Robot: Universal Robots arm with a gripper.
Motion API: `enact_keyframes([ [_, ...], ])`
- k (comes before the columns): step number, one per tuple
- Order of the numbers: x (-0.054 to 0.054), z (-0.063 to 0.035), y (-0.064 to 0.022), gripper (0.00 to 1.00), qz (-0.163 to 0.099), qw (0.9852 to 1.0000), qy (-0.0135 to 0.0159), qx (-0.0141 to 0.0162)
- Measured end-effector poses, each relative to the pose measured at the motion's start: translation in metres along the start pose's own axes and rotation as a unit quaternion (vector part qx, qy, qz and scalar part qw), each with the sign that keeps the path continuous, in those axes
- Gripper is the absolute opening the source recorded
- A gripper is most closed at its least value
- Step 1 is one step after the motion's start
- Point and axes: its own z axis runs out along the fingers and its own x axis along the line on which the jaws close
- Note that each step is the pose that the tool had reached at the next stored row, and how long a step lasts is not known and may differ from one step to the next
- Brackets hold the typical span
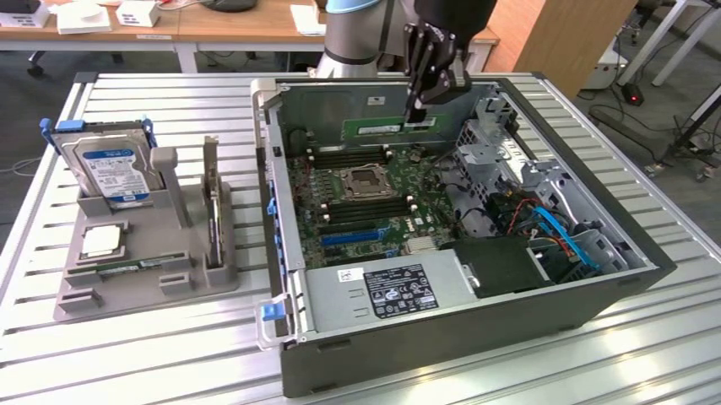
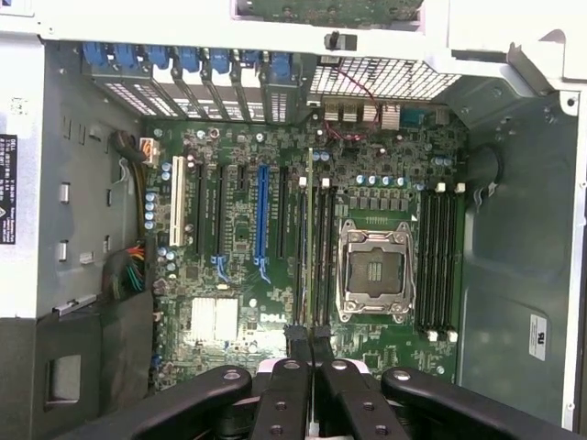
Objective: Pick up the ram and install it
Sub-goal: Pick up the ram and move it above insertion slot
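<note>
My gripper (image 1: 416, 112) hangs over the open computer case (image 1: 451, 337), shut on the ram (image 1: 377, 126). The ram is a thin green stick held level above the motherboard (image 1: 360, 202), near the case's middle. In the wrist view the black fingers (image 2: 295, 346) pinch the ram (image 2: 310, 238), which shows edge-on as a thin line. It runs along the memory slots (image 2: 321, 247) beside the empty processor socket (image 2: 374, 270), and it stands clearly above the board. My gripper (image 2: 310, 341) grips it nearer one end.
A grey holder (image 1: 147, 283) on the exterior view's left carries a hard drive (image 1: 113, 173) and a square silver chip (image 1: 101, 240). Inside the case are a power supply (image 1: 389, 291), blue cables (image 1: 563, 232) and a metal drive cage (image 1: 496, 152). More memory slots (image 2: 436, 261) lie past the socket.
</note>
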Motion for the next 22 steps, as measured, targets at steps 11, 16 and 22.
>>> enact_keyframes([
  [11,-0.002,0.0055,-0.0002,0.11,0.0,1.0,0.0001,0.0034],
  [16,-0.003,0.0094,-0.0005,0.11,0.0,1.0,0.0002,0.0041],
  [22,-0.004,0.0128,-0.0007,0.11,0.001,1.0,0.0013,0.004],
])
